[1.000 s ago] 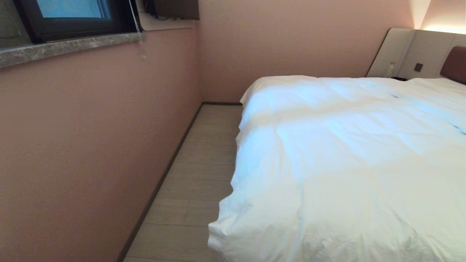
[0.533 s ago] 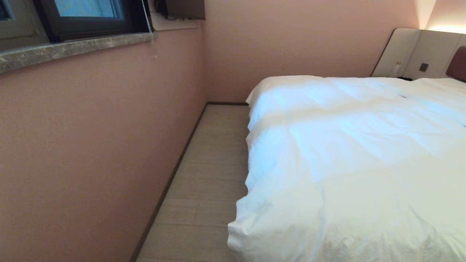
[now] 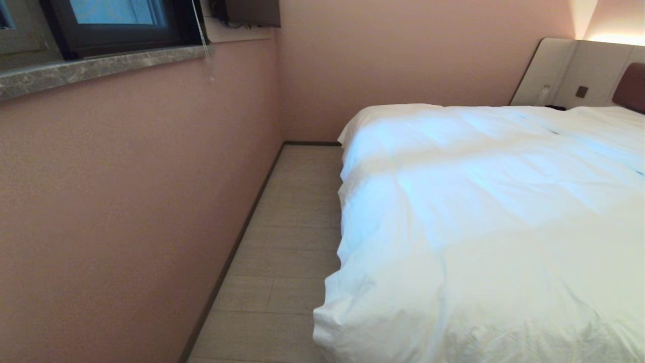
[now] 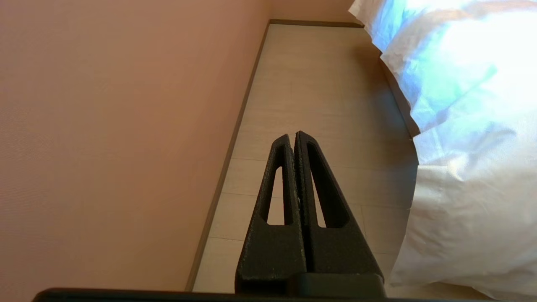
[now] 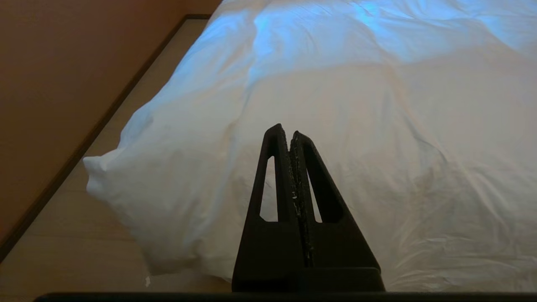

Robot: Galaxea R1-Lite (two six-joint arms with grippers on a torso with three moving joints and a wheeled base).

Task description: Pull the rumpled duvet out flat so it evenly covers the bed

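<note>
The puffy white duvet point(image 3: 484, 217) lies over the bed and fills the right half of the head view; its near left corner point(image 3: 332, 322) hangs down toward the floor. The bed's brown headboard point(image 3: 631, 86) shows at the far right, framed by beige panels point(image 3: 564, 70). Neither arm appears in the head view. My left gripper point(image 4: 293, 136) is shut and empty, held above the floor strip beside the duvet's edge point(image 4: 457, 126). Shut and empty too, my right gripper point(image 5: 285, 131) points at the duvet point(image 5: 356, 105) near its corner point(image 5: 109, 176).
A pink wall point(image 3: 126, 201) runs along the left, with a stone window sill point(image 3: 101, 68) and a dark window above. A narrow strip of pale wood floor point(image 3: 287, 237) lies between wall and bed. A small bottle point(image 3: 544, 93) stands by the headboard panel.
The whole head view has shifted: the bed's near corner sits further right than one second ago, with more floor showing. The duvet itself looks the same.
</note>
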